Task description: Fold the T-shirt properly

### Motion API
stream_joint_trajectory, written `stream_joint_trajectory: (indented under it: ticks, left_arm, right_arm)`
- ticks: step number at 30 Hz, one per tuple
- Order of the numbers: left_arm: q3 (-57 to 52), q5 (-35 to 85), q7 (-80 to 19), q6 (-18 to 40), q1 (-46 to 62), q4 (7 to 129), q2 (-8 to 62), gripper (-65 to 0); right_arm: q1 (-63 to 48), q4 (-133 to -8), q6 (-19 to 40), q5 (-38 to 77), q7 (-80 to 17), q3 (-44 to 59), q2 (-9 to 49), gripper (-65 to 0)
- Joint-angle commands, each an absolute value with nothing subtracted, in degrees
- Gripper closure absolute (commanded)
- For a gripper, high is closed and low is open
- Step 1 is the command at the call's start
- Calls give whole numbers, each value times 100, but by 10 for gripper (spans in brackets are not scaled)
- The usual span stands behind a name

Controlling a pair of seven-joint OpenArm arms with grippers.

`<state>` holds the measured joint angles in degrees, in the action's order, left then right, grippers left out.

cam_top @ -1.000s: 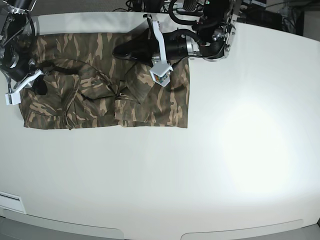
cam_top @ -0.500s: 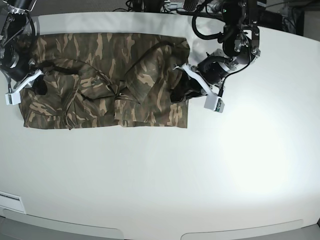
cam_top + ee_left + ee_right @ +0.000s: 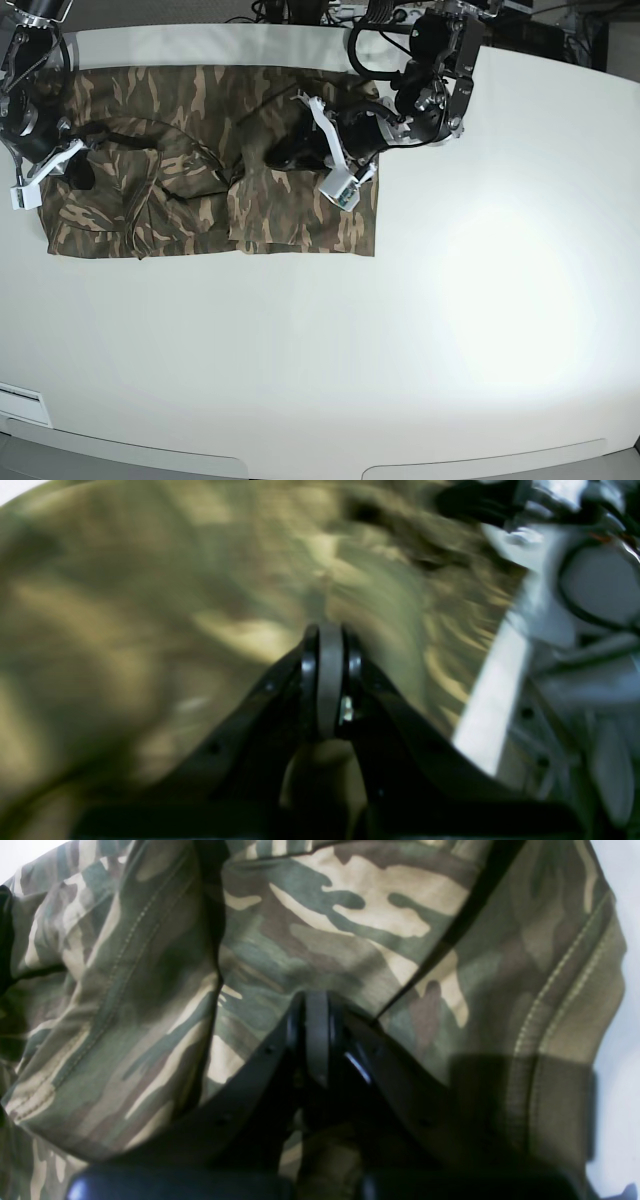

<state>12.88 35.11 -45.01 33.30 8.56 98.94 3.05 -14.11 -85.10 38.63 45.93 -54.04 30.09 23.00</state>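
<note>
The T-shirt lies at the table's eleven o'clock as a rumpled, lumpy band, roughly folded but far from neat, with both the left hand and right hand closed and held above the cloth, apparently empty.

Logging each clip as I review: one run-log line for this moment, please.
stage: mid-fold | shirt: rumpled on table | left tool: shut, over the shirt's middle | right tool: shut, at shirt's edge
</note>
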Motion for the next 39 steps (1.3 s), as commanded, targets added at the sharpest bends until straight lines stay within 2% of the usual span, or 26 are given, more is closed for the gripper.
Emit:
stream_joint_trajectory:
  ticks: [1,4,10,18,29,30,33,35,39]
  left_arm:
    - [1398,3726,-4394,3527,784,10001,285,0]
    - [1767,3872,-4670,3983,768,10001,285,0]
    - [1872,3940,-4904,3990,725,10418,285,0]
    - [1317,2692,-4462,2563,676,10759,285,0]
    - [1712,1142,-4152,1979,596,9961,550,0]
    - [1712,1050,-4117,1911,596,9859,602,0]
    - [1712,989,-4042,1791,593,9590,781,0]
    - [1715,991,-4027,1796,587,9470,886,0]
    - [1712,1011,-4032,1791,600,9428,1007,0]
  right_arm:
    - [-1444,-8506,3852,4368,-5730,2989,2351,0]
    - [-1444,-8506,3852,4368,-5730,2989,2351,0]
    - [-1446,-8506,3839,4368,-5732,2989,2351,0]
    - [-1444,-8506,3839,4368,-5817,2989,2351,0]
    - [-1437,-8512,3841,4683,-5813,2989,2370,0]
    - [-1426,-8514,3841,4801,-5815,2995,2381,-20]
    - [-1343,-8552,3841,4971,-5815,3004,2401,-172]
    - [-1223,-8584,3841,4971,-5815,3004,2401,-236]
    - [-934,-8652,3839,4976,-5819,3004,2482,-255]
